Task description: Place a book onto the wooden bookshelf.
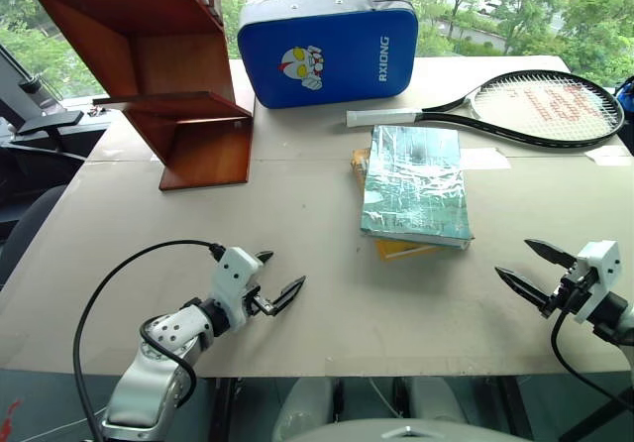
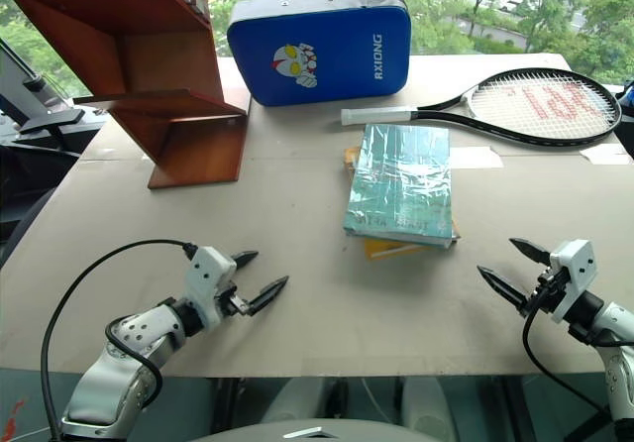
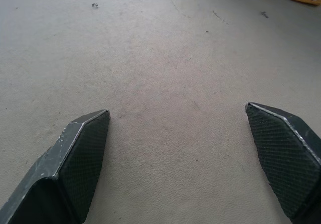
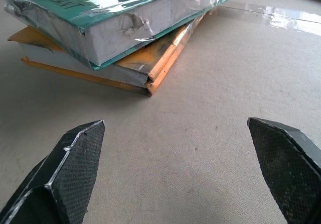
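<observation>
Lying flat mid-counter, slightly right of center, the book (image 1: 414, 182) in teal-green with glossy wrap sits stacked on an orange-yellow book (image 4: 125, 66), whose edges peek out at the near and left sides. Wrap is torn at one corner of the teal book in the right wrist view. Wooden bookshelf (image 1: 158, 60) stands far left on the counter (image 1: 297, 234), reddish-brown, slanted side panel, flat boards; well apart from the book. Blue padded case (image 1: 327, 48) upright at far center, just right of the shelf. Black tennis racket (image 1: 515, 105) lies far right, white handle pointing left, just beyond the far edge of the book stack.

Left gripper (image 1: 275, 281) near left, released, fingers spread wide, nothing between them, hovering over bare counter, pointing right toward the books. Right gripper (image 1: 533, 272) near right, also released and empty, fingers wide apart, aimed left toward the stack, near it but not touching. Black cable loops off the left arm.
</observation>
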Controlling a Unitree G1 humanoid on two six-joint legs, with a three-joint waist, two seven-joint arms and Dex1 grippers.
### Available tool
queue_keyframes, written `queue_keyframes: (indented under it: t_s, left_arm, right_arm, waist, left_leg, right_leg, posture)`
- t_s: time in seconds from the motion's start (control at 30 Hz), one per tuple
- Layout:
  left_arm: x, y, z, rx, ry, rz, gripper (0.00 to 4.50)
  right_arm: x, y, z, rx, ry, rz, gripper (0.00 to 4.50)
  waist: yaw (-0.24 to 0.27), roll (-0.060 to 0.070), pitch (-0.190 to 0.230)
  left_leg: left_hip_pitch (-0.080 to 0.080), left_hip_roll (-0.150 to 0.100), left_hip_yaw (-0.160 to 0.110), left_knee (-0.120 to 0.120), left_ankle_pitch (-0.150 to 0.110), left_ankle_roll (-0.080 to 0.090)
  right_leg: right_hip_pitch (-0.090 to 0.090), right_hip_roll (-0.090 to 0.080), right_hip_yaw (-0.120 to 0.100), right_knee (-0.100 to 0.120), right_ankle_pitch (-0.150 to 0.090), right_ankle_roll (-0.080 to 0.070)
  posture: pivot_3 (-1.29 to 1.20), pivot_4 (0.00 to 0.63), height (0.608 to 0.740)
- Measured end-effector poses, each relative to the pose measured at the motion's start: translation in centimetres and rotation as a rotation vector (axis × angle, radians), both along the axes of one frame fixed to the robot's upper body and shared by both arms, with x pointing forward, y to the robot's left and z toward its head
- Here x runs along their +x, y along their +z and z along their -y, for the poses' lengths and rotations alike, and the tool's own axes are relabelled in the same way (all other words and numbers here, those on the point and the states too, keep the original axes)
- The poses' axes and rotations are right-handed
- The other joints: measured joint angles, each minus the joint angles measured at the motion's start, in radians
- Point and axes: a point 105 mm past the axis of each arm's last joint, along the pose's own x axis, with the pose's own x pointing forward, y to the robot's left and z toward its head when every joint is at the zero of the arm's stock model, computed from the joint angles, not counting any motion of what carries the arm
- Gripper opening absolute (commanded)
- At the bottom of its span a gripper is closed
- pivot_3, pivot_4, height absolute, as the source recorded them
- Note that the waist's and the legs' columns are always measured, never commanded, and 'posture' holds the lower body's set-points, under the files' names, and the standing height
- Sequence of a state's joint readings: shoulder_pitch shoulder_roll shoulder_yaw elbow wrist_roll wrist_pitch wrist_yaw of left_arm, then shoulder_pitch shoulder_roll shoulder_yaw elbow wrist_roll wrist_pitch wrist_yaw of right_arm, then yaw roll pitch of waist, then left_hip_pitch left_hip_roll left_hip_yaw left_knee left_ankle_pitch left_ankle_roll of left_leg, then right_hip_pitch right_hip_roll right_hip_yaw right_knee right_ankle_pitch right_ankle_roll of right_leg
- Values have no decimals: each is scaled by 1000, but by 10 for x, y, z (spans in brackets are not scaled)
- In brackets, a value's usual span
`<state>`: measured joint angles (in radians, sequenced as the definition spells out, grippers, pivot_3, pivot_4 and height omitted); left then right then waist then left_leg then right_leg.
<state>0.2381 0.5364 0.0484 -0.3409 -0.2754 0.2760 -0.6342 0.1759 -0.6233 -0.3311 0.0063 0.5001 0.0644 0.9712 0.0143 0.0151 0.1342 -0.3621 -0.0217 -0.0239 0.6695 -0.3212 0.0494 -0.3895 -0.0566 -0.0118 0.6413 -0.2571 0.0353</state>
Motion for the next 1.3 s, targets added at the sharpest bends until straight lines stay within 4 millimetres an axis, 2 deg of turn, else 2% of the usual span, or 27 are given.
queue_keyframes:
  t_s: [0.77,0.93,1.07,1.2,1.3]
  left_arm:
    - [7,1,-2,0,0,23,4449]
    - [11,8,-12,20,-4,5,4449]
    - [23,38,-20,1,-62,7,4449]
    - [29,62,-19,12,-151,32,4500]
    - [38,87,-17,16,-226,83,4500]
  right_arm:
    - [8,6,1,-12,-15,26,4500]
    - [37,24,9,8,-176,60,4500]
    - [60,31,8,-27,-274,28,4500]
    - [82,42,6,-46,-314,25,3417]
    - [115,69,5,-50,-364,41,1880]
  waist:
    - [0,0,0]
    - [-1,-3,2]
    - [0,-5,3]
    - [-3,-6,4]
    - [-10,-7,6]
  left_leg:
    - [0,0,0,0,0,-1]
    - [0,0,-1,1,1,-2]
    - [-5,0,-1,1,4,-6]
    - [-9,-1,0,2,4,-6]
    - [-9,-1,0,3,4,-7]
  right_leg:
    - [0,0,0,1,0,0]
    - [-1,0,0,2,0,0]
    - [-5,1,-1,2,1,-2]
    - [-8,1,-1,1,1,-1]
    - [-8,3,-1,1,1,-1]
  posture:
    - [0,150,740]
    - [0,150,740]
    - [0,150,740]
    - [0,150,740]
    - [0,150,740]
